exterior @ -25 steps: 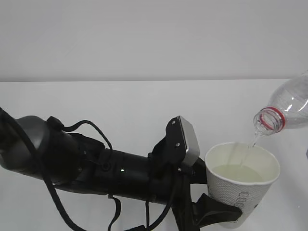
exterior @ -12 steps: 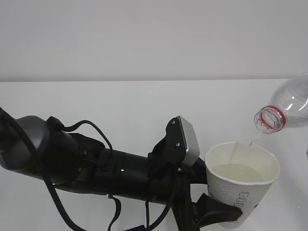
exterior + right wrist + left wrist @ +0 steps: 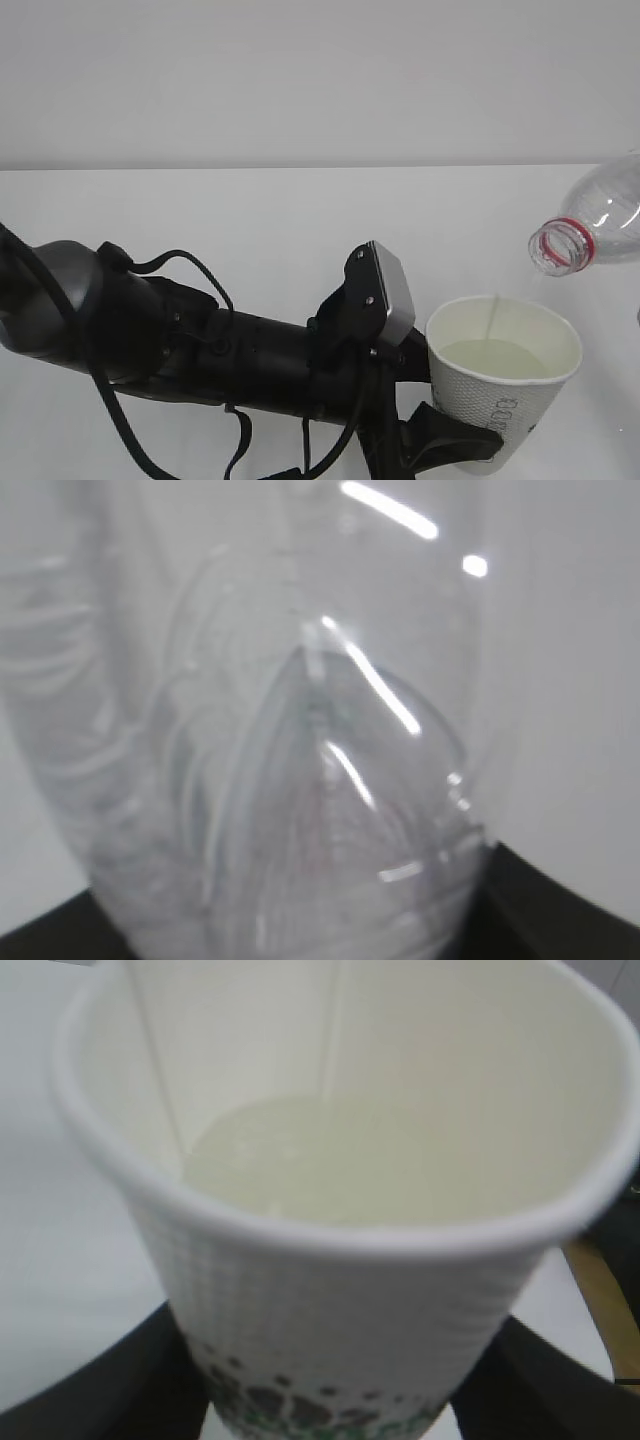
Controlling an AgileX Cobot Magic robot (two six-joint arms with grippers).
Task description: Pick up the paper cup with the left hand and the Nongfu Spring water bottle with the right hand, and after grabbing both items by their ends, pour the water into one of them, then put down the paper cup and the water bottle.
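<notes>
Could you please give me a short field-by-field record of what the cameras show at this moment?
cup: paper cup upright, held low on its body by the left hand, jaws on either side
cup contents: water, a pale pool well below the rim
bottle: Nongfu Spring water bottle tilted, open mouth pointing down-left, above and to the right of the cup, not touching it
stream: none visible between mouth and cup
bottle holder: right hand out of the exterior view; only dark edges show under the bottle in the right wrist view
surface: white table
</notes>
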